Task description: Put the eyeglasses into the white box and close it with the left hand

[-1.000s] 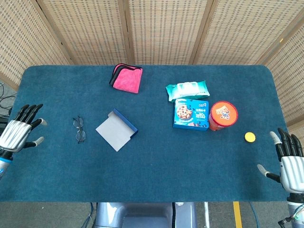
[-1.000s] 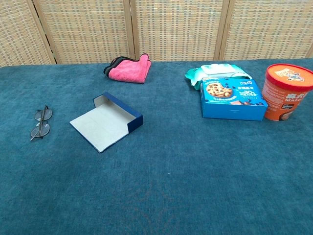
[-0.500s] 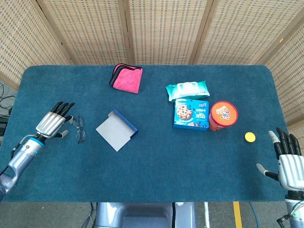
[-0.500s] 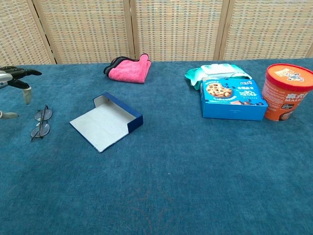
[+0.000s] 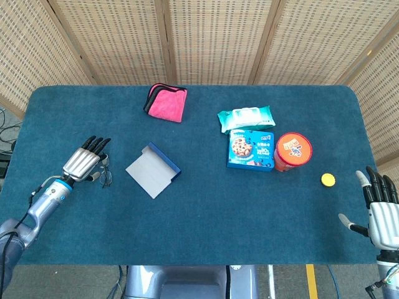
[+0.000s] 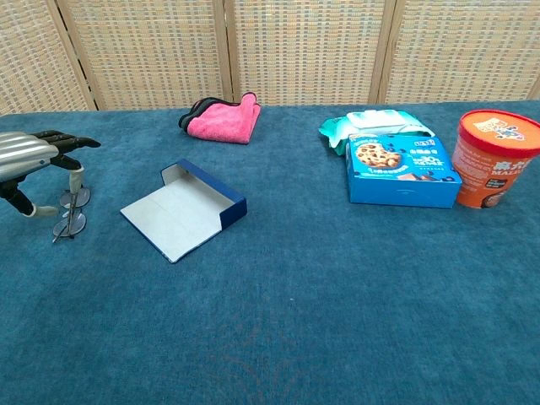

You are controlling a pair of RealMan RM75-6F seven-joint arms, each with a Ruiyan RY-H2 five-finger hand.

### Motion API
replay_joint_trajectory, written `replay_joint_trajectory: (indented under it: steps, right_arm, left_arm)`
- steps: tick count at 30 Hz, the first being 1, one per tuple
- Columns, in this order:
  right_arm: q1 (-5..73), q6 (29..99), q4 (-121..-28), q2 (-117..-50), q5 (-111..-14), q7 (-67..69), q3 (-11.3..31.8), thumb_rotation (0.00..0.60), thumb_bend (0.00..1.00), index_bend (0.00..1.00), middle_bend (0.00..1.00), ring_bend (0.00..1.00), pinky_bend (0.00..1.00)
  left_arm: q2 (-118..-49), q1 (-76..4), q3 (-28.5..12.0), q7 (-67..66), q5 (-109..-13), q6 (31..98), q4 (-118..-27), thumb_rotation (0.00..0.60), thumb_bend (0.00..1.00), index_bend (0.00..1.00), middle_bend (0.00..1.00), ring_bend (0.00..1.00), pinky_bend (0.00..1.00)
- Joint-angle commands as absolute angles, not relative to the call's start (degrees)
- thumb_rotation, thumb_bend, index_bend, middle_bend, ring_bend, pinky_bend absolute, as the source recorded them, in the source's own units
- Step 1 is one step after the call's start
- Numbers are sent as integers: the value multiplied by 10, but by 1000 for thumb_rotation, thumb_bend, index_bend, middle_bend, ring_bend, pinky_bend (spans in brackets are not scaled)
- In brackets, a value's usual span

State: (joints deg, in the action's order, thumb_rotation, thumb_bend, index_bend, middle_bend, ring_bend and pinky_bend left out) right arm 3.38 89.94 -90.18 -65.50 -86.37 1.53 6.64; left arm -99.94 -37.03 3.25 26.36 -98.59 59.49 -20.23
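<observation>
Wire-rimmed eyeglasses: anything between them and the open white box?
Nothing visible. The wire-rimmed eyeglasses lie on bare blue cloth to the left of the open white box with blue sides. The left hand hovers over the glasses; other items sit elsewhere.

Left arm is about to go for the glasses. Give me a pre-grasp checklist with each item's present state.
1. Left robot hand above the eyeglasses: ok, it hovers over them.
2. Left robot hand free, fingers apart: ok.
3. Fingers touching the frame: cannot tell.
4. White box open to receive: ok, lid lies flat, tray unobstructed.
5. Path from eyeglasses to box: ok, only bare table between.
6. Right robot hand out of the way: ok, at the table's far right edge, open.
</observation>
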Motion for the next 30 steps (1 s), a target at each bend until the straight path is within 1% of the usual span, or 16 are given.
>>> replay_joint_trajectory:
  steps: [1,5,7,11,17,22,26,30]
  right_arm:
    - [34,899,-901,-654,-862,18,67,600,0,0,0,0,0]
    - [34,898,-901,-654,-861,19,67,600,0,0,0,0,0]
    - [34,897,-901,-654,-860,21,67,600,0,0,0,0,0]
    - [34,898,-900,-653,-860,25,68,600,0,0,0,0,0]
    - [33,899,-900,-652,-861,29,68,600,0,0,0,0,0]
    - [33,899,-901,-652,-863,30,67,600,0,0,0,0,0]
    - [33,900,-901,-651,-863,31,67,600,0,0,0,0,0]
    - [32,901,-902,-650,-863,34,67,600,0,0,0,0,0]
  left_arm:
    - [-1006,-376,35,257,-983,586,-198,600,319,472,0,0,0]
    - [-1015,-381,39,245,-980,578,-193,600,364,488,0,0,0]
    - [-1017,-383,40,240,-978,575,-192,600,367,500,0,0,0]
    - [-1019,-384,42,233,-973,569,-193,600,372,555,0,0,0]
    - [-1018,-383,42,226,-965,571,-197,600,389,600,0,0,0]
    - [-1014,-383,42,224,-959,576,-202,600,389,607,0,0,0]
    - [-1006,-382,40,227,-955,588,-214,600,390,607,0,0,0]
    - [-984,-383,34,231,-953,624,-254,600,390,607,0,0,0]
